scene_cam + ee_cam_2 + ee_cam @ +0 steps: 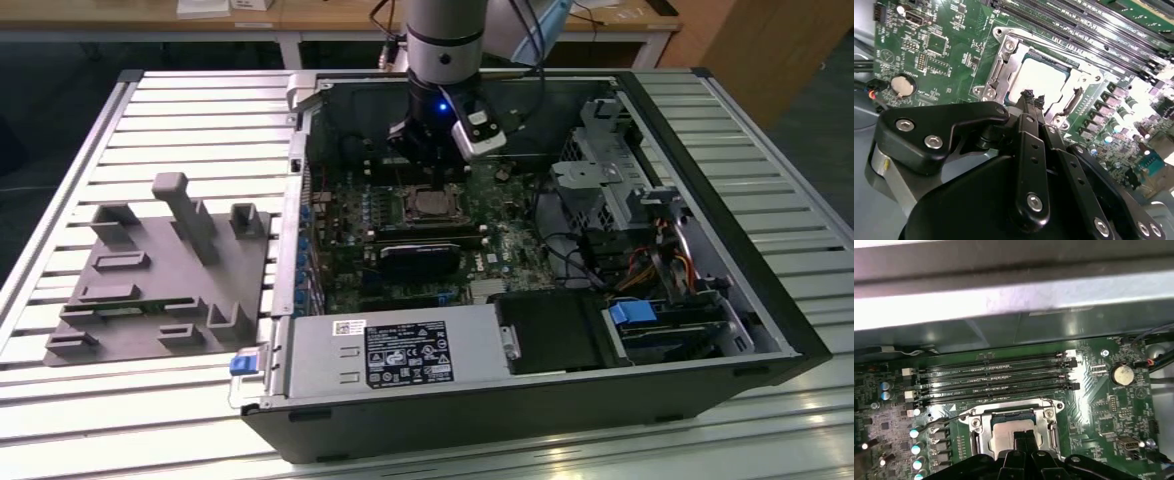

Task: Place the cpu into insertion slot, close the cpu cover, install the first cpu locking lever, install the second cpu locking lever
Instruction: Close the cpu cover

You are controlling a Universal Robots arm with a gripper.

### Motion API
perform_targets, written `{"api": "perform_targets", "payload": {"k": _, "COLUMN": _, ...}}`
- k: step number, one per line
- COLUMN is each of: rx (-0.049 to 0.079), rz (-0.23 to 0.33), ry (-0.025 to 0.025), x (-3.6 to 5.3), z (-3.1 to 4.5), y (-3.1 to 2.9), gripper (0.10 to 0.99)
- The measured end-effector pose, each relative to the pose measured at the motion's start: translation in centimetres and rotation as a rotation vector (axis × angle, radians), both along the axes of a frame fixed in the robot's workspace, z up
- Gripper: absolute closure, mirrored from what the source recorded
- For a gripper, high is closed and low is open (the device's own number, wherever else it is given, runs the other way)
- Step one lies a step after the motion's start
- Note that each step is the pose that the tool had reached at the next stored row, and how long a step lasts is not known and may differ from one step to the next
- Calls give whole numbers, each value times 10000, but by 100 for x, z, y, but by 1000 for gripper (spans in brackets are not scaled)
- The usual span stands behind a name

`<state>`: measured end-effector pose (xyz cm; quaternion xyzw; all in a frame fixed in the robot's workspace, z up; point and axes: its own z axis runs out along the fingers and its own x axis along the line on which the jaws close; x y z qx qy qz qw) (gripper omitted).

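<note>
Second wrist view: I see the gripper (1033, 98) with its fingers pinched together and empty, tips just above the cpu (1046, 80). The cpu lies flat inside the cpu cover (999, 70), toward the middle of the board (944, 45). Exterior view adds the power supply (320, 362) and its printed label (407, 355).

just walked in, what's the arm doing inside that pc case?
One robot arm reaches into the open computer case. Its gripper is shut, apparently holding nothing, and hangs right above the chip. The chip sits in its socket on the green board, and the silver cover frame lies down around it.
</note>
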<state>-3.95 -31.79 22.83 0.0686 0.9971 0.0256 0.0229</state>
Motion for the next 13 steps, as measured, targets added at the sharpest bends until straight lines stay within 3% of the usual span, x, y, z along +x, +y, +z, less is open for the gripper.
{"api": "perform_targets", "payload": {"k": 7, "rx": 60, "rz": 0, "ry": -32, "x": -7, "z": 8, "y": -54, "gripper": 984}}
{"api": "perform_targets", "payload": {"k": 13, "rx": 91, "rz": 0, "ry": -132, "x": -46, "z": 53, "y": -73, "gripper": 984}}
